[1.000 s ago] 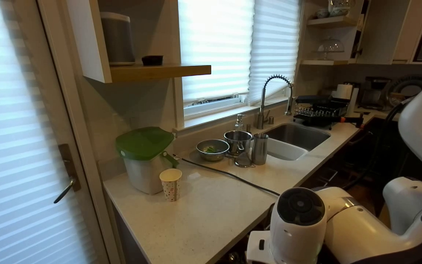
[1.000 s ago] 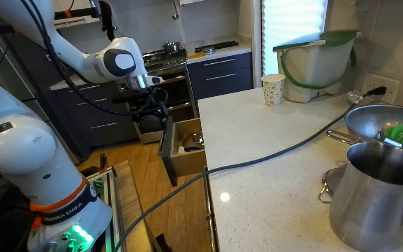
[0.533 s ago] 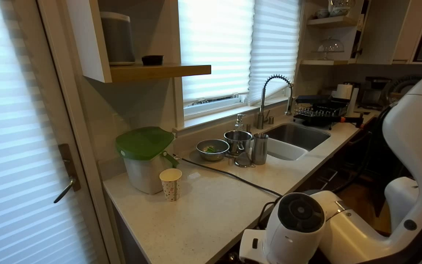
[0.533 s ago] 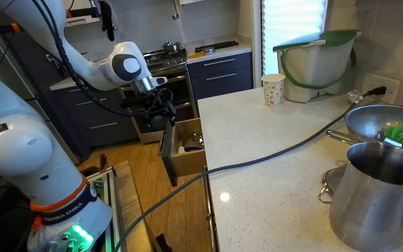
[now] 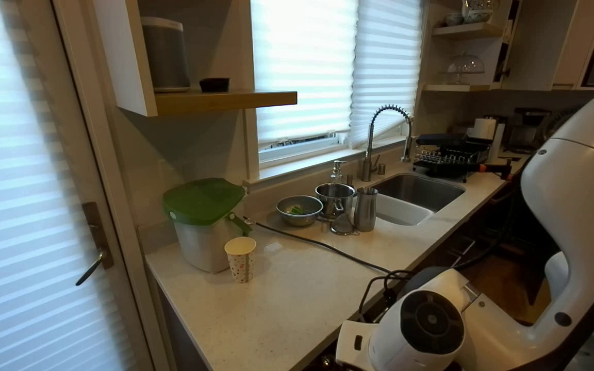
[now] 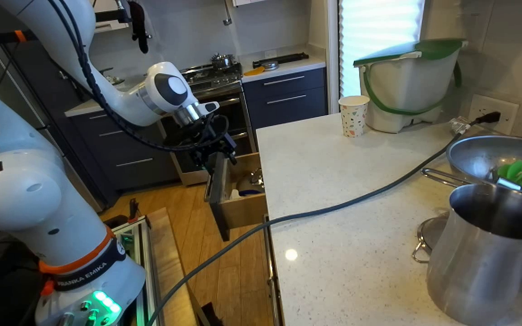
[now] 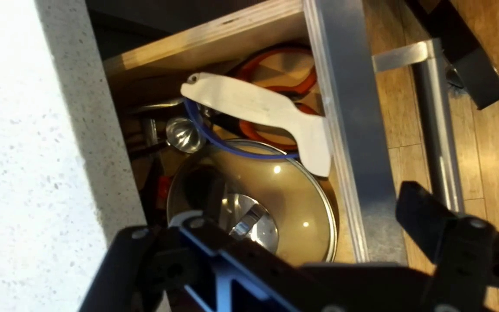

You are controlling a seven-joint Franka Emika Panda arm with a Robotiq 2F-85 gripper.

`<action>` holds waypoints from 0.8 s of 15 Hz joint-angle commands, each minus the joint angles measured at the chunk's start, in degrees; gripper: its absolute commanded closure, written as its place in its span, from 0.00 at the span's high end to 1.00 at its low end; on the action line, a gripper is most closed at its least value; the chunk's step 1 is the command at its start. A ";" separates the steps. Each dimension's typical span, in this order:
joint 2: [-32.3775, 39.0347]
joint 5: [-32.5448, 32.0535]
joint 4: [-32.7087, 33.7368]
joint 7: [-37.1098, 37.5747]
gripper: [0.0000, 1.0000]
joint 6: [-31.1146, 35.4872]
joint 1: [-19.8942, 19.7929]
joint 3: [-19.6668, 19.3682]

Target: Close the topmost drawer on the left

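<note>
The drawer stands pulled out from under the counter. Its dark front panel point(image 7: 353, 108) and bar handle point(image 7: 440, 125) show in the wrist view, and the front point(image 6: 221, 203) also shows in an exterior view. Inside lie a glass lid point(image 7: 293, 203), a white handled tool point(image 7: 249, 102) and orange-handled scissors point(image 7: 286, 91). My gripper point(image 7: 316, 199) is open and empty. One finger is over the lid inside the drawer, the other outside the front panel near the handle. The gripper point(image 6: 220, 164) is at the drawer's far top end; contact cannot be told.
The counter edge point(image 7: 98, 130) runs beside the drawer. A thick cable point(image 6: 288, 218) crosses the counter and hangs toward the robot base. A paper cup point(image 6: 354, 117), a green-lidded bin point(image 6: 406, 86) and a steel pitcher point(image 6: 483, 262) stand on the counter point(image 6: 333, 172).
In an exterior view my gripper has moved right, toward the counter, and tilted, coming over the drawer's front panel. The drawer has stayed where it was.
</note>
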 commanded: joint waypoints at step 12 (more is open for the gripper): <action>1.58 -17.40 0.09 14.01 1.00 0.94 -2.29 -1.24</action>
